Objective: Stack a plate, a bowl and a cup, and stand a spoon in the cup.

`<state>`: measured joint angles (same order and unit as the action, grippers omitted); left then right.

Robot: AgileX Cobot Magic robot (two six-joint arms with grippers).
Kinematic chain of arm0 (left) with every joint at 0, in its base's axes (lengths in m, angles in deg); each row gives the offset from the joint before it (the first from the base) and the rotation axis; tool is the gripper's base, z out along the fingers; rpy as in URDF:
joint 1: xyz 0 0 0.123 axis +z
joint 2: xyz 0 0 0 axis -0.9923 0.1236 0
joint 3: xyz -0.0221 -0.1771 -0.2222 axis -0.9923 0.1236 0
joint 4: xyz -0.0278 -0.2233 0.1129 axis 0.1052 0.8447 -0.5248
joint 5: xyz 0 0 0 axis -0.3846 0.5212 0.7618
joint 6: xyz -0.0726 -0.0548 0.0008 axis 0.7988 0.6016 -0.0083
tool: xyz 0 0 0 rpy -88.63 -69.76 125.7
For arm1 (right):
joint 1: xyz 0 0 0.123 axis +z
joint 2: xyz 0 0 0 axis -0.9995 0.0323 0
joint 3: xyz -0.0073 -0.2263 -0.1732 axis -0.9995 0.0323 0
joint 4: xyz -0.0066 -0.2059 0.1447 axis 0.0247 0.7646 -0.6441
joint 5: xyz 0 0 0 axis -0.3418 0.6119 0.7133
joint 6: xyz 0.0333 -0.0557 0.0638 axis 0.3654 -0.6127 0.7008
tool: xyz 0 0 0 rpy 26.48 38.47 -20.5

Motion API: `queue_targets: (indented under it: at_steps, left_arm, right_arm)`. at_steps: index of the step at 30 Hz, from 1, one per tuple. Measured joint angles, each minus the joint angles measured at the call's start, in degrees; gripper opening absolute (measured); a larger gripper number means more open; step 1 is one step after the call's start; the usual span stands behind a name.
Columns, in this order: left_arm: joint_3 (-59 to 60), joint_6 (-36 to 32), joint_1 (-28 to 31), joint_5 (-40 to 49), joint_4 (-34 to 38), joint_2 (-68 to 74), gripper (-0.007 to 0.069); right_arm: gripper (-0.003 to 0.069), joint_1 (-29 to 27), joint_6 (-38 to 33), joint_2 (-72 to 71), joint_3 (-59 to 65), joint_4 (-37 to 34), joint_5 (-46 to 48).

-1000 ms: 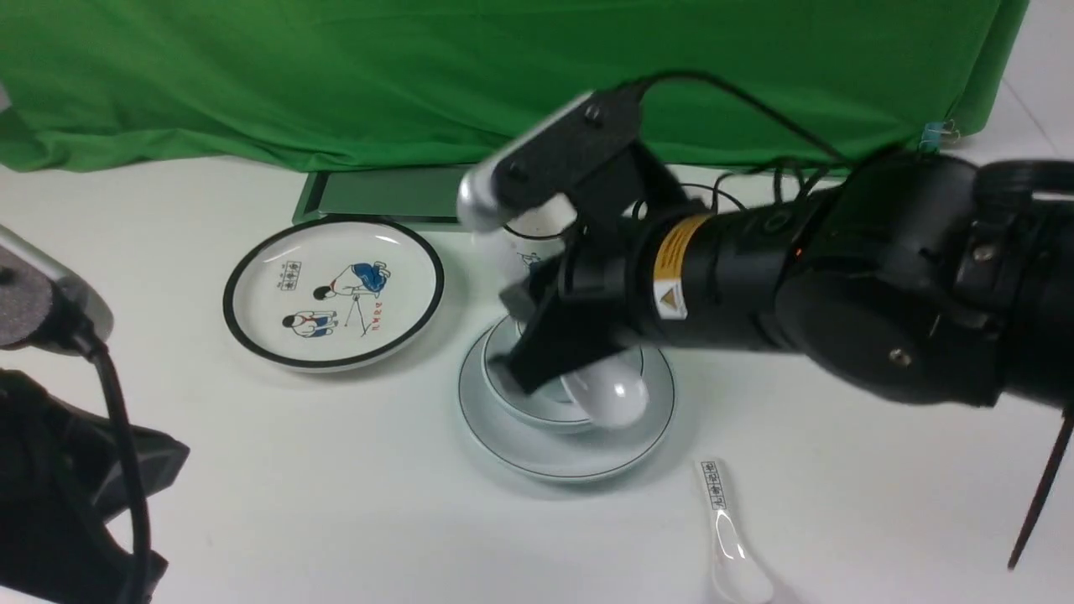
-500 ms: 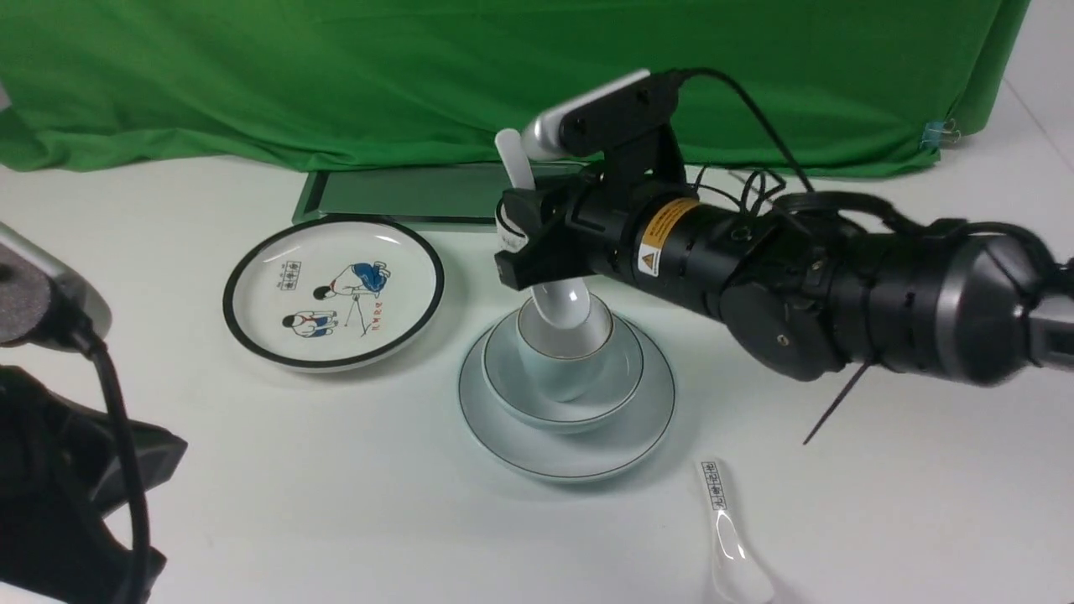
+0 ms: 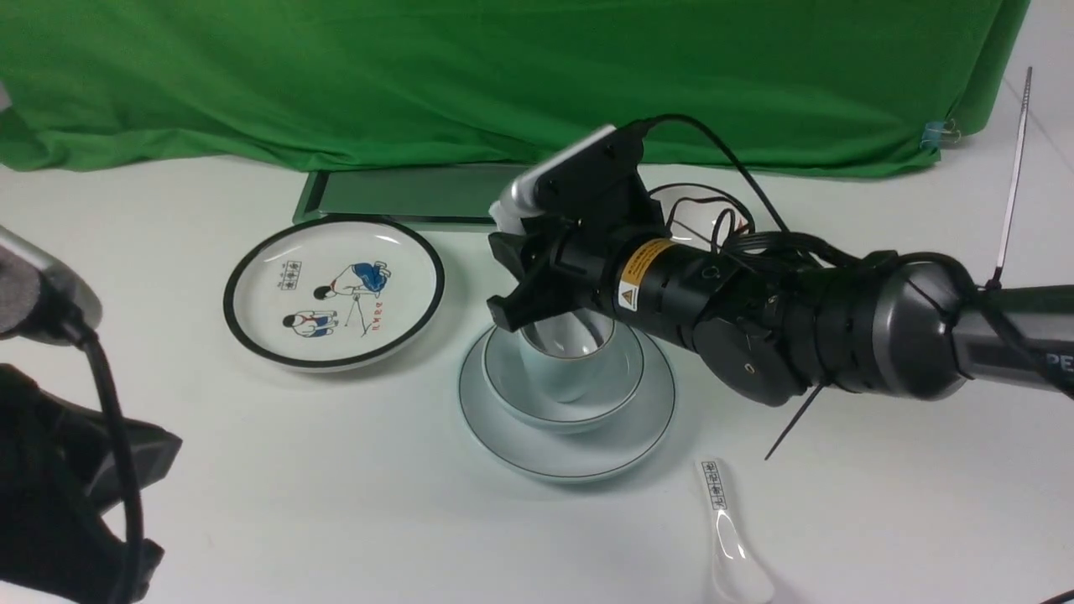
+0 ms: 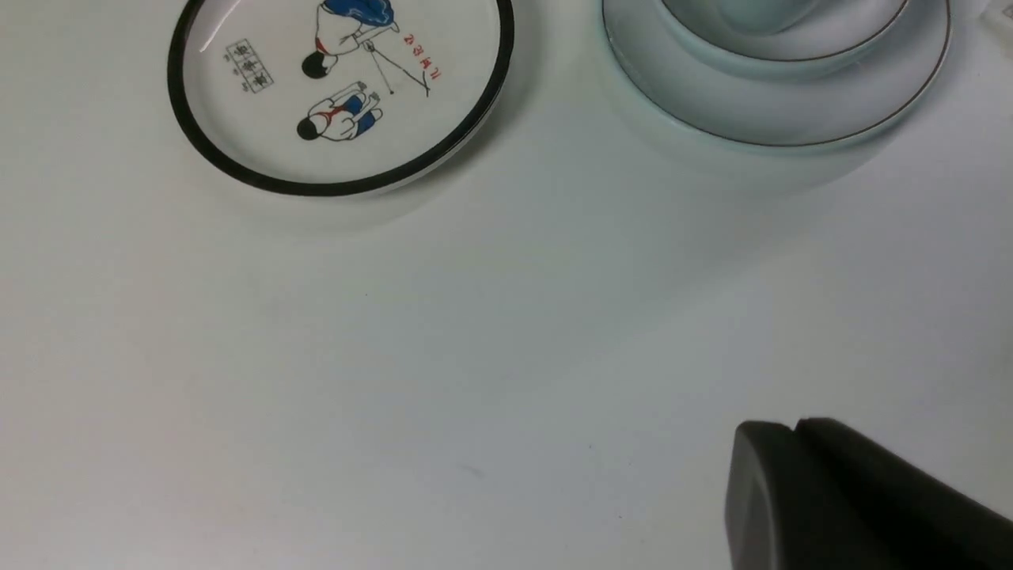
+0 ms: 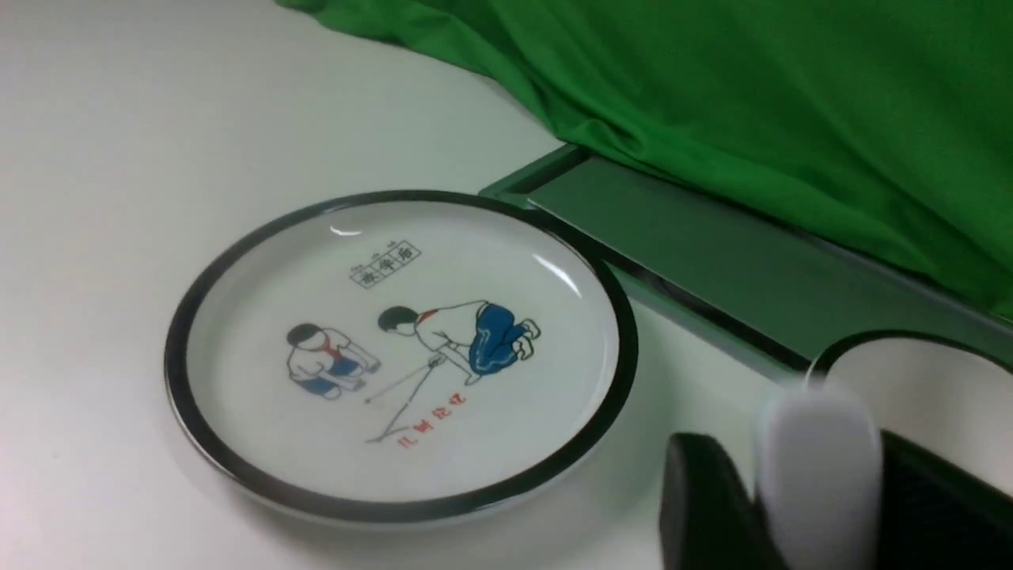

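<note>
The pale plate (image 3: pixel 566 457) lies at the table's middle with the shallow bowl (image 3: pixel 537 404) on it and the cup (image 3: pixel 560 373) upright in the bowl. My right gripper (image 3: pixel 513 281) hovers just over the cup's far-left rim. In the right wrist view its black fingers (image 5: pixel 704 507) stand part open on both sides of the plain white spoon (image 5: pixel 819 467) by the handle. The spoon's lower end is hidden behind the gripper over the cup. My left gripper (image 4: pixel 779 431) is shut and empty, over bare table, with the plate (image 4: pixel 752 119) and bowl (image 4: pixel 791 63) beyond it.
A black-rimmed cartoon plate (image 3: pixel 334 289) lies left of the stack. A spoon with characters on its handle (image 3: pixel 728 537) rests at the front right. A black-rimmed cup (image 5: pixel 926 396) and bowl (image 3: pixel 705 210) stand behind the right arm. A green board (image 3: pixel 394 195) lies along the green cloth.
The right arm has swung the spoon from a slant high above the bowl to upright, then lowered it towards the cup. The left arm has stayed still.
</note>
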<state>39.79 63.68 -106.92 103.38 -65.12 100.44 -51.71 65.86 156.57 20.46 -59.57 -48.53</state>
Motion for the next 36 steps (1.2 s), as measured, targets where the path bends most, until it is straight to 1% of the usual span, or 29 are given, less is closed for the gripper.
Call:
queue_targets:
  at_steps: [4, 5, 7, 8, 9, 10, 11, 14, 16, 20, 28, 31, 36]
  left_arm:
    - [1.43, 1.89, 0.0, -0.06, -1.04, -6.57, -0.0036]
    - [1.54, 1.89, 0.0, -0.13, -1.34, -7.01, -0.0036]
    - [3.3, 4.1, 0.0, -0.25, -4.24, -13.46, -0.0036]
    - [4.2, 4.82, 0.0, -0.25, -5.38, -15.97, -0.0036]
    - [4.4, 4.92, 0.0, -0.25, -5.38, -16.45, -0.0036]
    - [6.11, 6.18, 0.0, -0.31, -7.08, -20.22, -0.0036]
    - [6.34, 6.18, 0.0, -0.31, -7.22, -20.68, -0.0036]
    - [10.39, 7.78, 0.0, -2.65, -8.61, -28.37, -0.0036]
    - [11.72, 8.21, 0.0, -5.06, -8.79, -30.91, -0.0036]
    - [12.87, 8.68, 0.0, -8.71, -8.85, -32.99, -0.0036]
    - [12.92, 8.68, 0.0, -8.83, -8.96, -33.05, -0.0033]
    - [12.92, 8.68, 0.0, -8.83, -8.96, -33.05, -0.0031]
    - [12.92, 8.68, 0.0, -8.83, -9.03, -33.05, -0.0031]
  right_arm:
    - [0.0269, 0.0, -0.19, -4.47, 0.0, 0.0, 8.86]
    - [0.0267, 0.0, -0.19, -4.82, 0.0, 0.06, 9.42]
    - [0.0216, 0.0, -1.28, -10.74, 0.0, 0.06, 18.03]
    - [0.0192, 0.0, -1.88, -12.62, 0.05, 0.06, 20.32]
    - [0.0192, 0.0, -2.06, -13.11, 0.05, 0.06, 20.83]
    - [0.0144, 0.0, -3.39, -16.98, 0.48, 0.06, 24.14]
    - [0.0138, 0.0, -3.39, -17.49, 0.48, 0.06, 24.14]
    - [0.0038, 0.0, -4.5, -27.37, 4.35, 0.06, 25.53]
    - [0.0013, 0.0, -4.62, -32.33, 7.08, 0.06, 24.72]
    - [0.0008, 0.0, -5.25, -42.01, 13.39, 0.06, 21.62]
    - [0.0011, 0.0, -7.29, -60.38, 25.35, 0.06, 16.73]
    - [0.0013, 0.0, -7.58, -65.42, 27.45, 0.06, 16.97]
    - [0.002, 0.0, -7.58, -69.32, 27.9, 0.06, 19.22]
